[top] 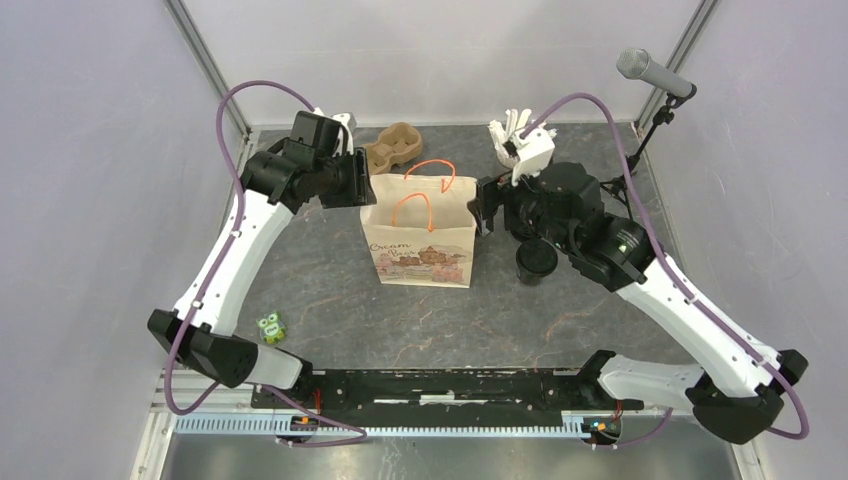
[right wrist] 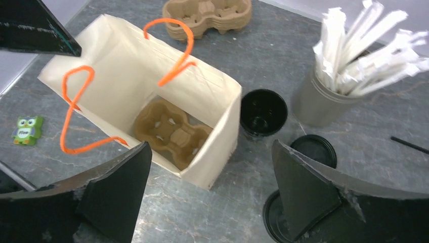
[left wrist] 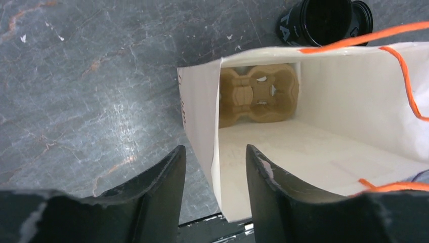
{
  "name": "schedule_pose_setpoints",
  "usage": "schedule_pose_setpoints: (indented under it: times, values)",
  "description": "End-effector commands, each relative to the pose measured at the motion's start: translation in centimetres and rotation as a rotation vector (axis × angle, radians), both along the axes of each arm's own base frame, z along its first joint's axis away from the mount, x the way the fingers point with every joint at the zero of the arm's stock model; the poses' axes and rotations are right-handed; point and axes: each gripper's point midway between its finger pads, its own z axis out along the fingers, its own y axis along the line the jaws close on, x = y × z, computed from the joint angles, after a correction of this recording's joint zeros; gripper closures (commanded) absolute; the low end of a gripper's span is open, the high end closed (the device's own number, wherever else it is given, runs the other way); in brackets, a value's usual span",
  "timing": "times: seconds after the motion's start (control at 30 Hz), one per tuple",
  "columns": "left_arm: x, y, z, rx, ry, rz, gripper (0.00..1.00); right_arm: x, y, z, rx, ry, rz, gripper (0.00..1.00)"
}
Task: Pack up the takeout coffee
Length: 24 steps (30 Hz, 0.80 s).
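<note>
The takeout coffee cup (top: pixel 537 260) is black and stands without a lid just right of the white paper bag (top: pixel 420 235); it also shows in the right wrist view (right wrist: pixel 263 112) and the left wrist view (left wrist: pixel 324 20). A round black lid (right wrist: pixel 313 150) lies on the table beside it. A brown pulp carrier (right wrist: pixel 172 134) lies in the bag's bottom. My left gripper (left wrist: pixel 215 149) is open, its fingers either side of the bag's left wall (left wrist: pixel 200 116). My right gripper (right wrist: pixel 211 147) is open and empty above the bag's right corner, near the cup.
A stack of brown carriers (top: pixel 395 145) sits behind the bag. A grey cup of white sticks (right wrist: pixel 318 101) stands behind the black cup. A second black cup, its lid (right wrist: pixel 275 220) on, stands under my right finger. A green owl toy (top: pixel 271 327) lies front left. The bag's orange handles (right wrist: pixel 172 50) stick up.
</note>
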Motion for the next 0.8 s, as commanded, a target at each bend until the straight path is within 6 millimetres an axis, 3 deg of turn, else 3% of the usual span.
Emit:
schedule_pose_setpoints:
  times: [0.0,0.27,0.47,0.63,0.77]
  values:
    - [2.6,-0.6,1.3,-0.020,-0.087,0.023,0.49,-0.4,-2.9,-0.3,0.030,0.001,-0.119,0.02]
    - [3.1,-0.2,0.2,0.026,-0.077,0.009,0.54,-1.0,-5.0,-2.9,0.001,0.070,-0.195,0.02]
    - [2.5,-0.2,-0.4,0.025,-0.068,0.003,0.58,-0.6,-9.5,-6.7,-0.135,0.169,-0.353,0.04]
    - [2.1,-0.4,-1.0,0.015,-0.053,-0.012,0.64,0.3,-11.9,-11.0,-0.218,0.239,-0.361,0.12]
    - [2.0,-0.1,-0.6,0.022,-0.070,-0.012,0.78,0.9,-13.0,-13.8,-0.256,0.278,-0.369,0.16]
